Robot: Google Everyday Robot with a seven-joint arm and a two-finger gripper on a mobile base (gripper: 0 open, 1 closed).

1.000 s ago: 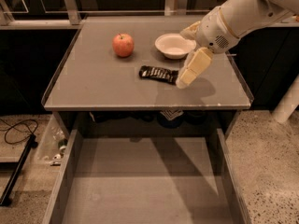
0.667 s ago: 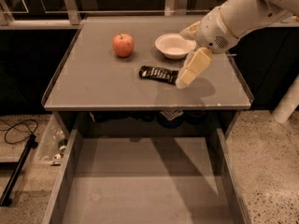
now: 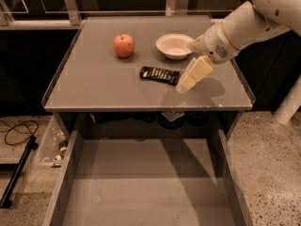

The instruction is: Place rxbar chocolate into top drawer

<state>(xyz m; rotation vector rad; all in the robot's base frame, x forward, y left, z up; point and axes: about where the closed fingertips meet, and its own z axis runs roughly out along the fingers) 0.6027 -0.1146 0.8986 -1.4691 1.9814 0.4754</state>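
Note:
The rxbar chocolate (image 3: 160, 74), a dark flat bar with pale lettering, lies on the grey tabletop (image 3: 103, 84), right of centre. My gripper (image 3: 187, 83) hangs from the white arm coming in from the upper right. Its cream fingers (image 3: 195, 72) point down and left, just right of the bar's right end and well above the table. The top drawer (image 3: 146, 187) is pulled out below the table's front edge, with a flat grey bottom and low side walls.
A red apple (image 3: 123, 45) sits at the back left of the tabletop. A white bowl (image 3: 174, 45) stands behind the bar, near my wrist. A cable (image 3: 19, 131) and clutter lie on the floor at left. A white post (image 3: 288, 102) stands at right.

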